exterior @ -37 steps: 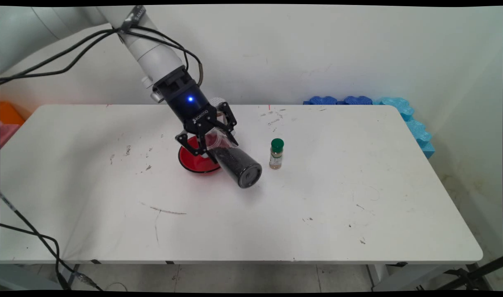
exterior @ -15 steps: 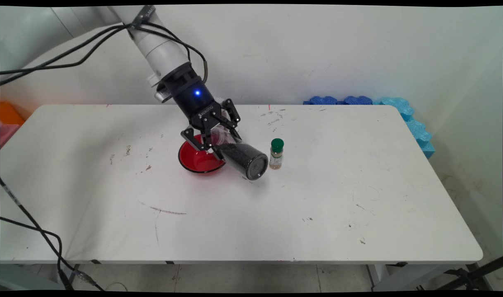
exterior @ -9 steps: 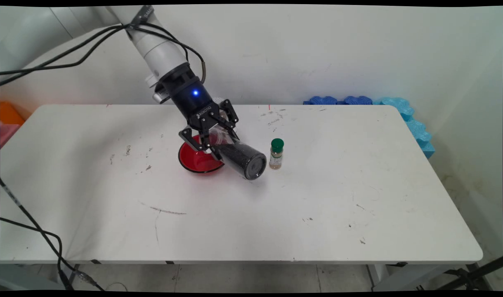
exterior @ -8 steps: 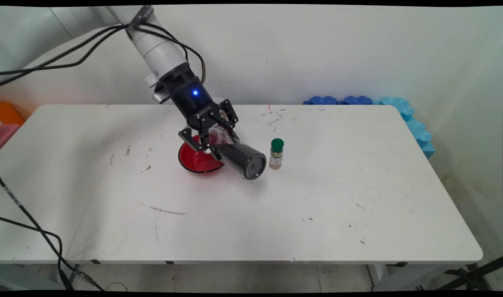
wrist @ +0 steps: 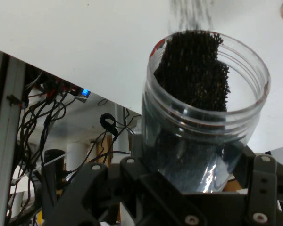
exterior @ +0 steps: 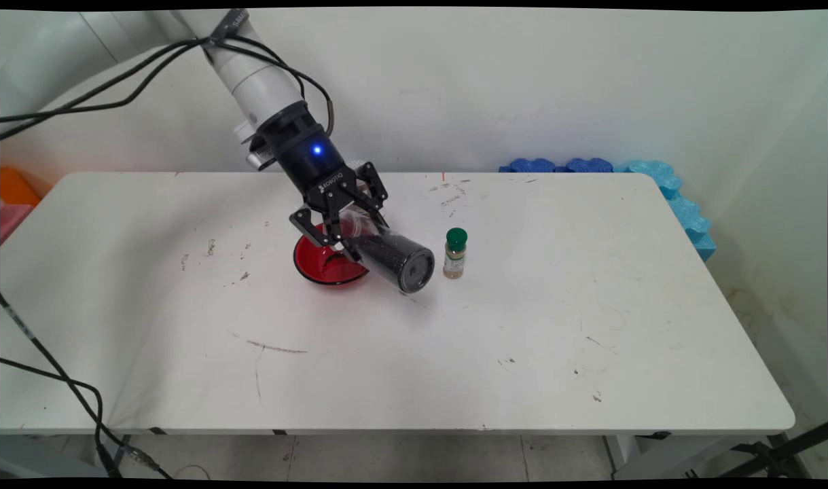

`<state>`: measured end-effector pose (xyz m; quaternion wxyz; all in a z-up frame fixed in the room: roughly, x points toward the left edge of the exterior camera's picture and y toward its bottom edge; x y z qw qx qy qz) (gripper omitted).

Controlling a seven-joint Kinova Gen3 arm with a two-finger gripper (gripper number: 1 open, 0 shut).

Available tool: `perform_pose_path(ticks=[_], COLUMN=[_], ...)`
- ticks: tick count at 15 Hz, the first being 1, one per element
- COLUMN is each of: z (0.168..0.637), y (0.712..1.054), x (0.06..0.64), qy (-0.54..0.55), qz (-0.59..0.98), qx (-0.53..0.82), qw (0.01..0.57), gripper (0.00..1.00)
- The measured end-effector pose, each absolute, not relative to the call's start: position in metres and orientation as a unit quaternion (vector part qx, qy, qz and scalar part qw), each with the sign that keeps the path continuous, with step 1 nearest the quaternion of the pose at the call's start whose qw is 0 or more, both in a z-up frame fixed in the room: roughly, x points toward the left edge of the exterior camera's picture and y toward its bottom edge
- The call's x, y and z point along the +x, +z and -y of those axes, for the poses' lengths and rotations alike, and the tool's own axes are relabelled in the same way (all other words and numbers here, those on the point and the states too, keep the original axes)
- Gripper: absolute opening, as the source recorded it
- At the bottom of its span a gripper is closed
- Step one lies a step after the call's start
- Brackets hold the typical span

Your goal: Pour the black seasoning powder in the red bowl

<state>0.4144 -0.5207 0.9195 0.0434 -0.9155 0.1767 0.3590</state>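
Note:
My gripper (exterior: 351, 231) is shut on a clear plastic jar (exterior: 386, 252) of black grains, held tilted above the table with its far end raised and to the right. That end hangs just right of a red bowl (exterior: 322, 266) and left of a small spice bottle with a green cap (exterior: 456, 252). In the hand view the gripper (wrist: 193, 188) clasps the jar (wrist: 198, 122) near its mouth. The jar's mouth is open, the grains are heaped against its rim, and a blurred dark streak lies beyond it.
The white table (exterior: 522, 353) carries scuff marks. Blue foam pieces (exterior: 631, 173) lie along its far right corner. An orange thing (exterior: 16, 187) sits past the left edge. Black cables (exterior: 60, 387) hang at the front left.
The gripper and jar turned a little, almost in place, the jar tilting flatter. In the last second they drifted a little left. Bowl and spice bottle stayed put.

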Motion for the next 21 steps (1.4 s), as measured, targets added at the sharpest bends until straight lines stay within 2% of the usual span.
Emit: perform_pose_path(ticks=[21], z=[0.528], y=[0.919], x=[0.430], qy=[0.361], qz=[-0.156], qx=[-0.918], qw=[0.052], gripper=[0.00])
